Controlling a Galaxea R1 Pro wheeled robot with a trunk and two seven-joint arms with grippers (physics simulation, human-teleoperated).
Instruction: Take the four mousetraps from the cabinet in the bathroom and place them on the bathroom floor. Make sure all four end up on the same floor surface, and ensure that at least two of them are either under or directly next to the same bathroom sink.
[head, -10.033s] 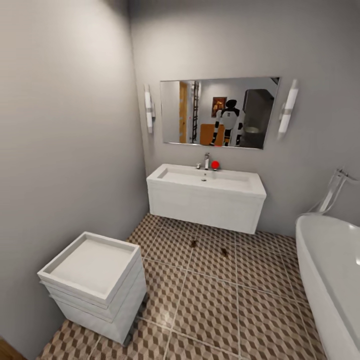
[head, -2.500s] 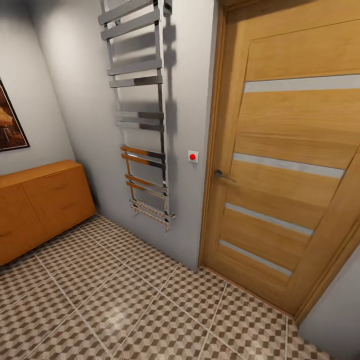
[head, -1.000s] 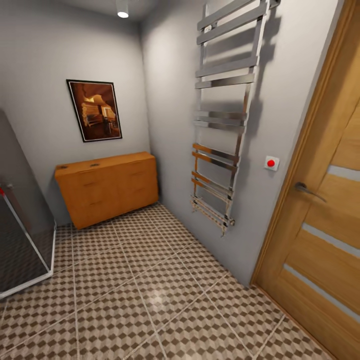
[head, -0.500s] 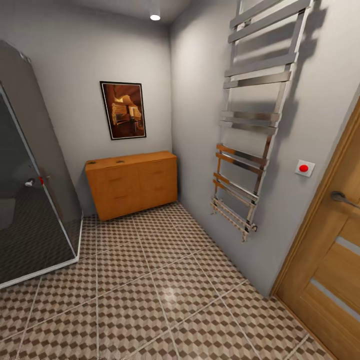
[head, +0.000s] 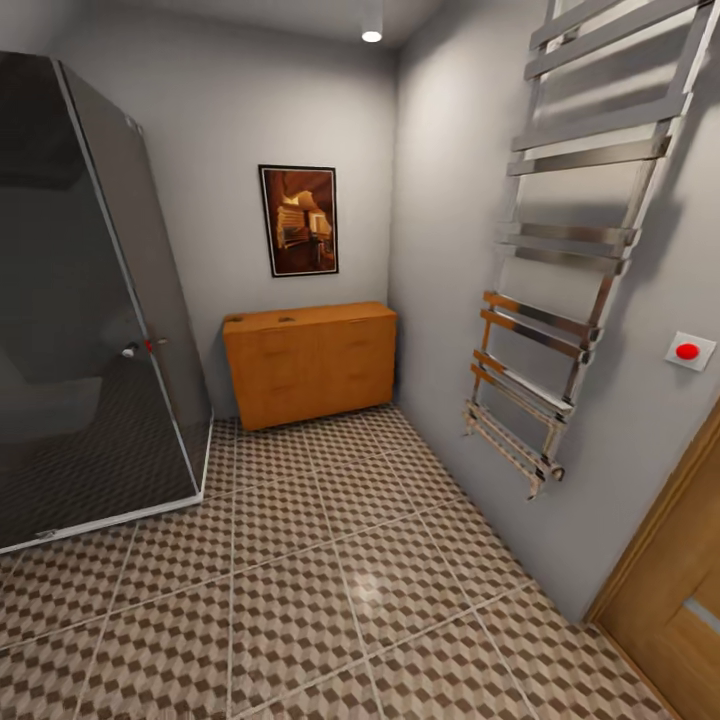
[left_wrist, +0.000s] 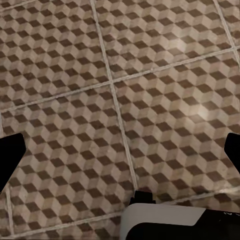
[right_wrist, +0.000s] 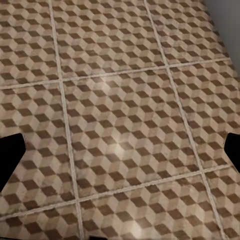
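The orange-brown cabinet (head: 310, 362) stands against the far wall, its drawer fronts shut. Two tiny dark specks (head: 236, 321) lie on its top, too small to tell as mousetraps. The cube-patterned bathroom floor (head: 330, 570) stretches from me to the cabinet. The sink is out of view. In the left wrist view my left gripper (left_wrist: 120, 152) is open, its black fingertips (left_wrist: 10, 156) far apart over bare tiles (left_wrist: 150, 100). My right gripper (right_wrist: 120, 150) is open the same way above tiles (right_wrist: 120, 100), with nothing between its fingers.
A dark glass shower cabin (head: 90, 300) fills the left side, its base reaching out onto the floor. A chrome towel radiator (head: 560, 300) hangs on the right wall beside a red button (head: 688, 351). A wooden door (head: 680, 610) sits at lower right. A framed picture (head: 298, 220) hangs above the cabinet.
The head view has swung left: the cabinet slid rightward to centre, the shower cabin came further into view and the door moved almost out at right. The things themselves have not moved.
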